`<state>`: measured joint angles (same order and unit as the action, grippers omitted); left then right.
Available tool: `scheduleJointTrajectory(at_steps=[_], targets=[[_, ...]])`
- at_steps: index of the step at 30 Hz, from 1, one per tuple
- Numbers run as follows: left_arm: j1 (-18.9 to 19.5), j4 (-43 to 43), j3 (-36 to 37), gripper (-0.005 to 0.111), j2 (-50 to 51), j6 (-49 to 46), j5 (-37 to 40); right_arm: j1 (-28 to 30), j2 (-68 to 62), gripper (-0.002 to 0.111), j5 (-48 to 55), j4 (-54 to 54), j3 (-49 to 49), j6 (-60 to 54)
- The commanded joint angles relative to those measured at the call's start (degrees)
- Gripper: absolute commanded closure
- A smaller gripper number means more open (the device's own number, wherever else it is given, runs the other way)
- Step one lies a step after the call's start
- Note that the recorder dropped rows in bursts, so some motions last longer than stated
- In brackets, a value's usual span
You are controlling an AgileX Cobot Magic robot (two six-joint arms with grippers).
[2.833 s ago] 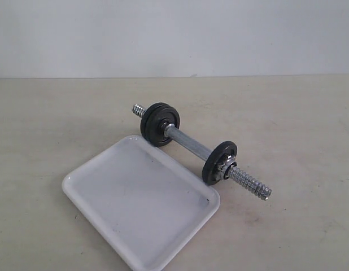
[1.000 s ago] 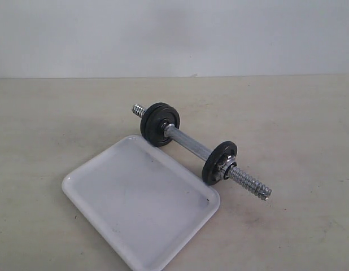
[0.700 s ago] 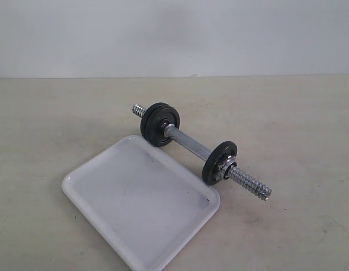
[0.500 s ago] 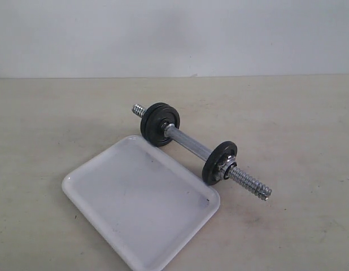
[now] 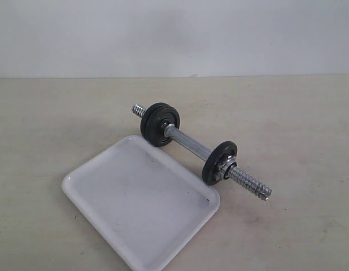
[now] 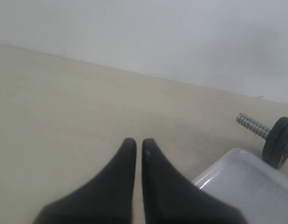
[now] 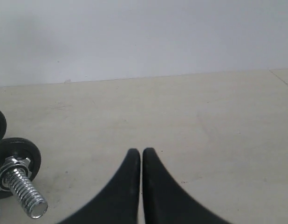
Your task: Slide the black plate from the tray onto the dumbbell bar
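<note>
Where the slim chrome steel dumbbell bar (image 5: 188, 144) lies slantwise on the pale beige worktop (image 5: 293, 124), it runs just beside the far edge of the shallow glossy white rectangular tray (image 5: 135, 197); whether the 2 touch cannot be told. Every small round matte-black weight disc in view is threaded on that bar. Toward the far end sit the far black plates (image 5: 159, 124), a thick mass that looks like 2 discs pressed face to face, with a short stub of coarse thread poking out beyond them. Toward the near end the near black plate (image 5: 215, 155) stands upright on its rim, with a silver nut (image 5: 224, 171) snug against its outer face and a longer length of bare thread past it. Which of these is the plate of the task cannot be told. The left hand (image 6: 136, 140) is clenched, its 2 black fingers tip to tip and gripping nothing, pointing over the worktop with a corner of the tray and the far threaded end off to one side. The right hand (image 7: 141, 150) is likewise clenched on nothing, near the nut end of the bar.
</note>
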<state>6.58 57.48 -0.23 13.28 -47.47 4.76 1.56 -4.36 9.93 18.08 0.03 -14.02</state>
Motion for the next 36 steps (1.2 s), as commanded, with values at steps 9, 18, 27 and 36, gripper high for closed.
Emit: scheduleJointTrajectory(at_steps=[9, 18, 27, 36], targets=[[0.2, -0.2, 0.2, 0.102, 0.1, -0.1, -0.4, 0.1, 0.2, 0.108, -0.8, 1.0, 0.0, 4.8], [0.2, -0.2, 0.2, 0.102, 0.1, -0.1, -0.2, 0.1, 0.2, 0.108, -19.9, 0.6, 0.0, 0.0], [0.2, -0.2, 0.2, 0.102, 0.1, -0.1, -0.4, 0.1, 0.2, 0.108, -2.1, 0.6, 0.0, -4.5], [0.2, -0.2, 0.2, 0.102, 0.1, -0.1, -0.4, 0.1, 4.4, 0.108, 2.7, -5.1, 0.0, -4.5]])
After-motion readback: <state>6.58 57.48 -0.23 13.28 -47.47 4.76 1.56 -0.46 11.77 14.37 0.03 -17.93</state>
